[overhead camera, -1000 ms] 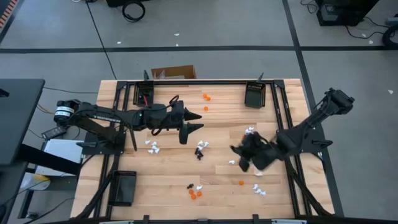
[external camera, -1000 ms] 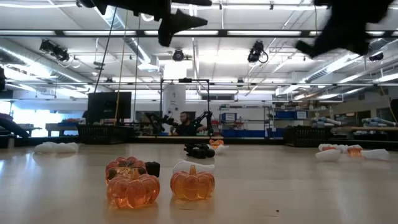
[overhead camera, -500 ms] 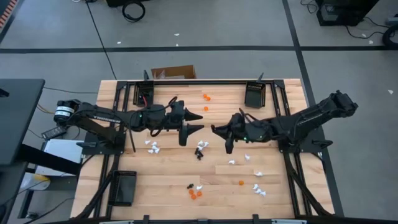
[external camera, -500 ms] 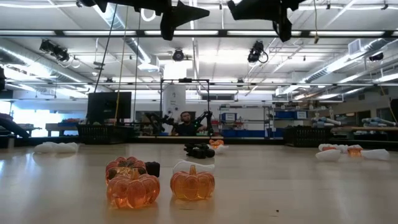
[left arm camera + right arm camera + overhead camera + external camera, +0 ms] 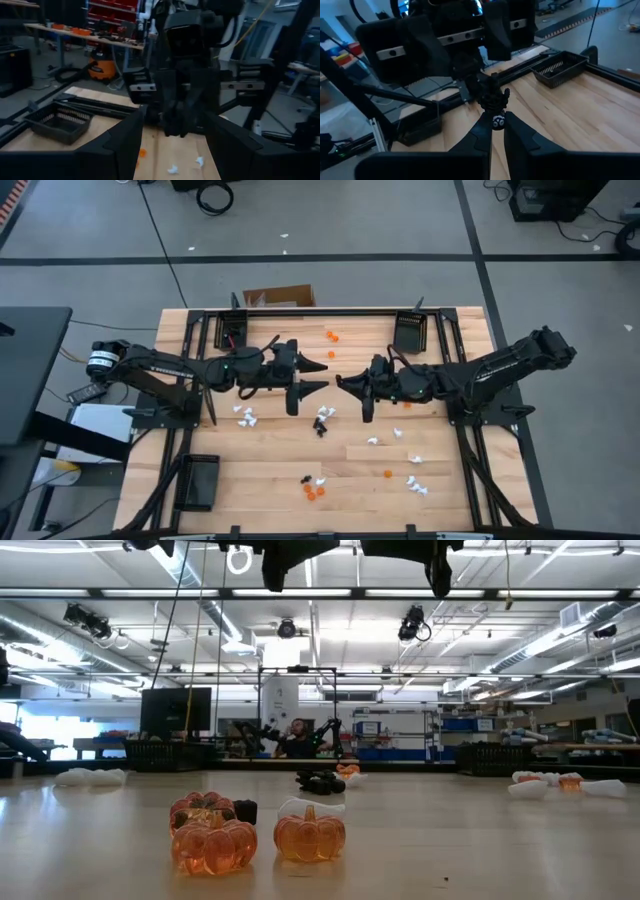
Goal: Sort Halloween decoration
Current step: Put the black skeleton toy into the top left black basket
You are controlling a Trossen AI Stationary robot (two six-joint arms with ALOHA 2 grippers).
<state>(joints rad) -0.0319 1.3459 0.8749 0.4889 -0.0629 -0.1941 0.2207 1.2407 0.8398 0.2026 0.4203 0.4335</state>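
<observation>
The Halloween decoration lies scattered over the wooden table: orange pieces (image 5: 331, 336), white ones (image 5: 243, 415), black ones (image 5: 321, 423), and a near cluster of orange pumpkins (image 5: 212, 845). My right gripper (image 5: 341, 383) hangs level above the table's middle, shut on a small black trinket (image 5: 497, 120). My left gripper (image 5: 325, 377) faces it at the same height, open, its fingers (image 5: 127, 142) a short gap away from the right gripper's tip without touching. My right gripper pinches the small black trinket (image 5: 497, 121) between its two fingertips. The fingers lie level and point toward the table's left side. The trinket is lifted well clear of the table and sticks out a little past the fingertips.
Small black trays stand at the far right (image 5: 408, 332), the far left (image 5: 232, 330) and the near left (image 5: 200, 480). A cardboard box (image 5: 280, 297) sits beyond the far edge. More white pieces (image 5: 415, 483) and an orange one (image 5: 388, 474) lie near right.
My right gripper has risen from the table's right side and swung toward the middle, tipping from slanting down to level, until it faces my left gripper. It has stayed shut. My left gripper has kept its place and tipped only slightly.
</observation>
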